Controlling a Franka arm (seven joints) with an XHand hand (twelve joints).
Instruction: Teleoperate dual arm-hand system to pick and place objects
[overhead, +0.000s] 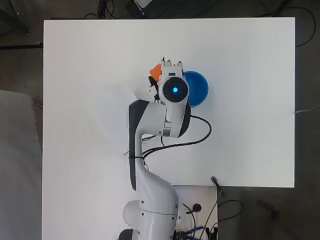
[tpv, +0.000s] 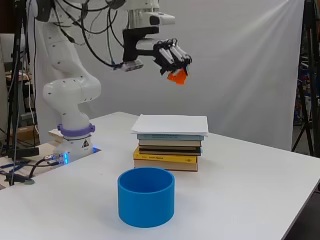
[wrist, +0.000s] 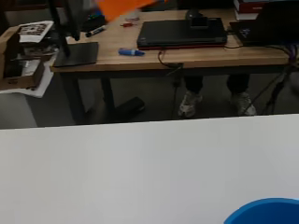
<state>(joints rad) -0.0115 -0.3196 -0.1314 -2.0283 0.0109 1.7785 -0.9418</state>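
A white table (tpv: 260, 190) carries everything. Near its middle in the side view stands a blue cup (tpv: 146, 196), round, open at the top and upright. Behind it, near but apart, lies a stack of books (tpv: 169, 148) with a white sheet or cover on top and a yellow book near the bottom. The robot arm's base (tpv: 75, 142) sits at the table's edge, with cables (tpv: 30, 167) lying beside it.
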